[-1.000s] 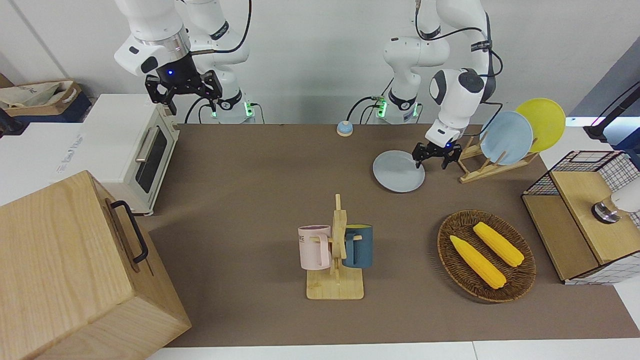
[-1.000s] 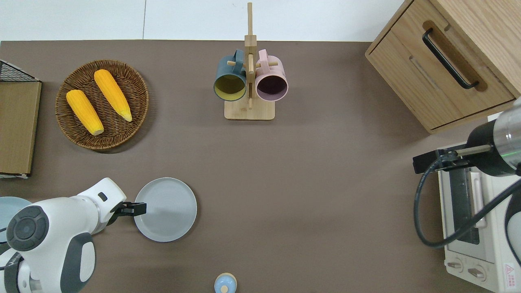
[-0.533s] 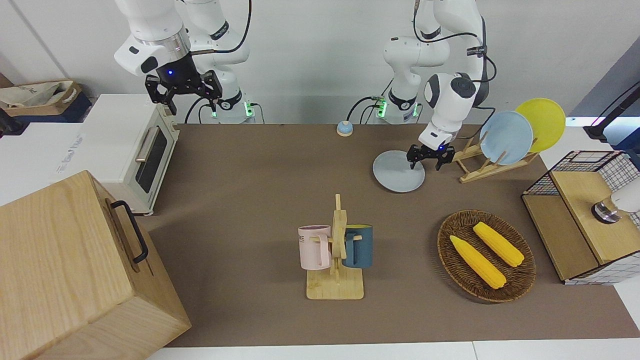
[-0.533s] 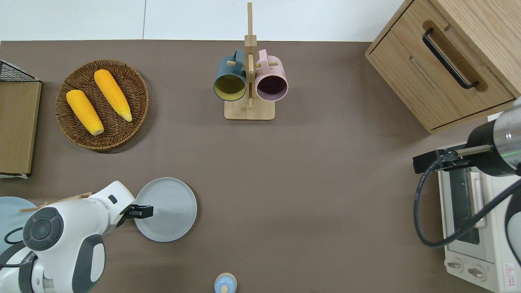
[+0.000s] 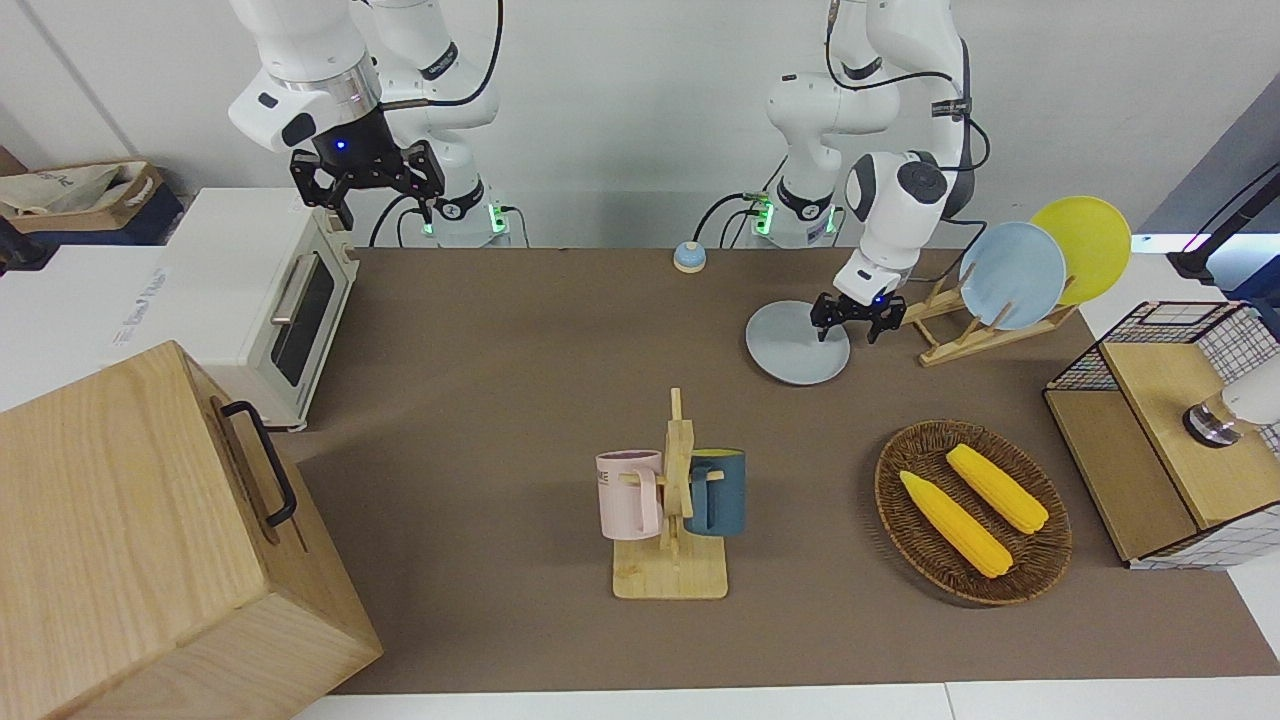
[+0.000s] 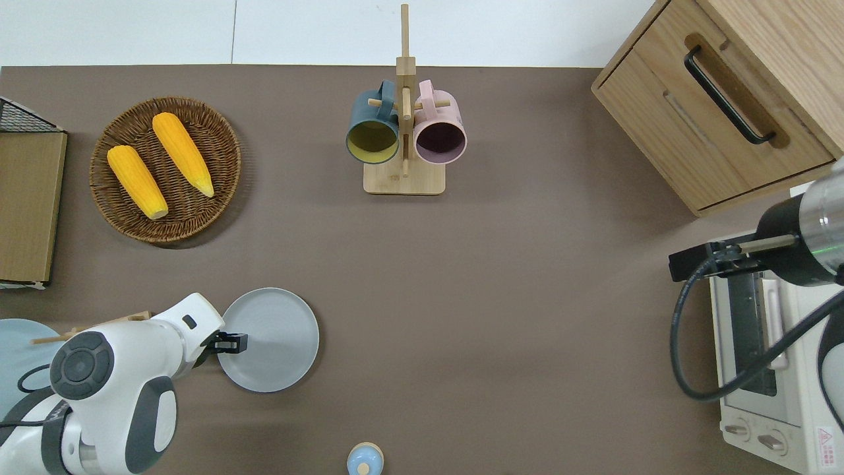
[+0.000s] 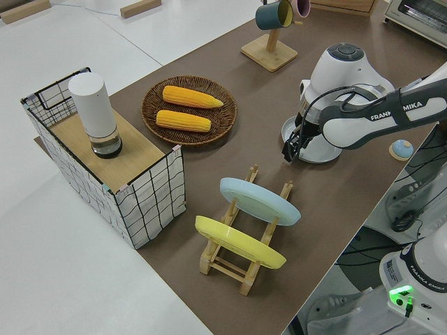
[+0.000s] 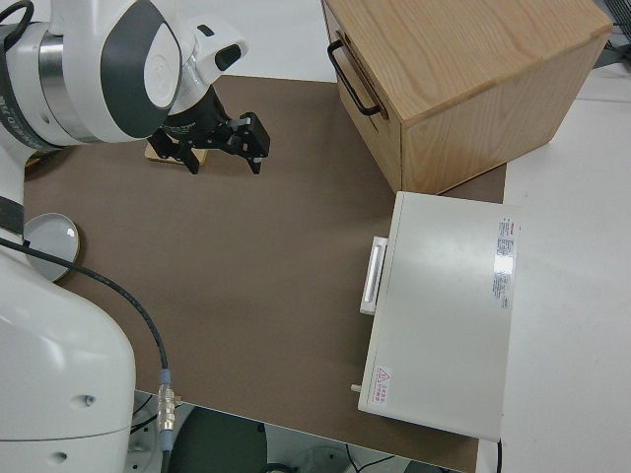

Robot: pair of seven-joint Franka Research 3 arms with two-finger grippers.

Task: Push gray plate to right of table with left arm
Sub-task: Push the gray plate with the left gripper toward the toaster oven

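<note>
I've got the left hand [image 5: 849, 318], fingers spread, down at the gray plate's [image 6: 273, 340] rim on the worktop [image 6: 501, 297], right arm parked, its hand [image 5: 366, 180] open.

Corn [image 6: 126, 165] in basket [image 6: 224, 171], mugs [image 6: 405, 135] on rack, toaster oven [image 5: 270, 300].

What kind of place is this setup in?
Probably a robotics lab staged as a kitchen: two white robot arms at a brown table, with a white toaster oven and a wooden mug rack.
</note>
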